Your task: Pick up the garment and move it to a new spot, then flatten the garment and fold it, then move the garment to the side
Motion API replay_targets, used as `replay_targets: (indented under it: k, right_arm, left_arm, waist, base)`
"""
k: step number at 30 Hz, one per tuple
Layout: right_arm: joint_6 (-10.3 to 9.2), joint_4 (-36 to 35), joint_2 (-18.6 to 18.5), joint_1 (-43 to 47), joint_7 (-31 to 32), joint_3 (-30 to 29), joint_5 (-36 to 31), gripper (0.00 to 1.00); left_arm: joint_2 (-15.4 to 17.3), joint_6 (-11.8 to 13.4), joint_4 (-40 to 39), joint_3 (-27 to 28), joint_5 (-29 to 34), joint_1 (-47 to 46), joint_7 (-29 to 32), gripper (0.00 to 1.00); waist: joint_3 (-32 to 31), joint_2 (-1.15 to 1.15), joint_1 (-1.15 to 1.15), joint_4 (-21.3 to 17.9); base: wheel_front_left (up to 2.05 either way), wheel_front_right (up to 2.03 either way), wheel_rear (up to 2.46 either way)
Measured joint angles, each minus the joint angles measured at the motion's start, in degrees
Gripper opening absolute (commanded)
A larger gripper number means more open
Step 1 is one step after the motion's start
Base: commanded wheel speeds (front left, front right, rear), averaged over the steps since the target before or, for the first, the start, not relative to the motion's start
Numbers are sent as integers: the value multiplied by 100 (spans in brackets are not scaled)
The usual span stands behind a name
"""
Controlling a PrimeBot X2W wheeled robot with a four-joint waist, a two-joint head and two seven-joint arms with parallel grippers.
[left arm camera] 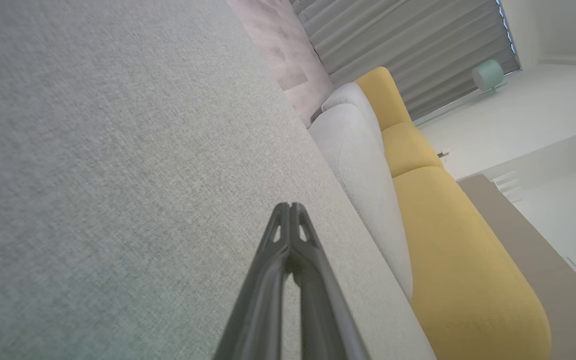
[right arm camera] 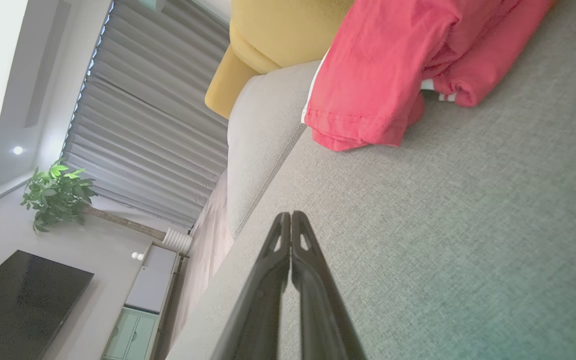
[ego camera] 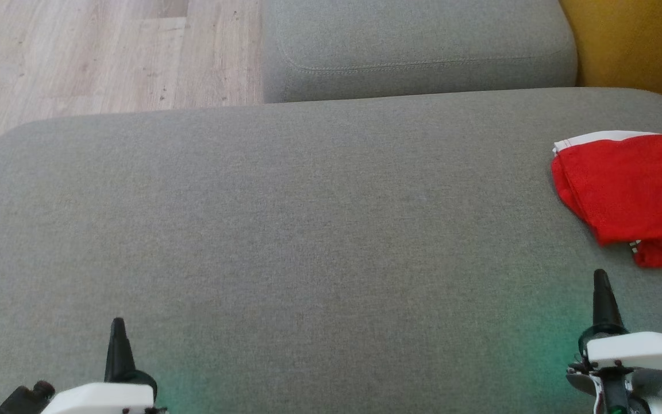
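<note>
A folded red garment (ego camera: 630,190), white-trimmed, lies at the right edge of the grey cushion (ego camera: 308,230), beyond the left gripper (ego camera: 117,323) and right gripper (ego camera: 600,276), both pinched shut.

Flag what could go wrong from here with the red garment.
The garment lies at the grey cushion's far right, cut by the head view's edge; a nudge might tip it off.
Its fold looks loose, layers bulging at the near corner, so it may open.
The right end effector, shut and empty, sits just short of it; a swing right could snag the cloth.
</note>
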Motion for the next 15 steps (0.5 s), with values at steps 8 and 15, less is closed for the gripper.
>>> replay_targets:
  k: [8, 15]
  right_arm:
    - [0, -21, 0, -46, 124, -31, 592, 0]
    - [0, -57, 0, -94, 230, -55, 1022, 0]
  left_arm:
    - [0, -25, 16, 40, -510, -131, 141, 0]
    - [0, -43, 24, 111, -892, -209, 247, 0]
  waist:
    - [6, 0, 0, -8]
    - [10, 0, 0, -14]
  base:
    - [0, 0, 0]
    - [0, 0, 0]
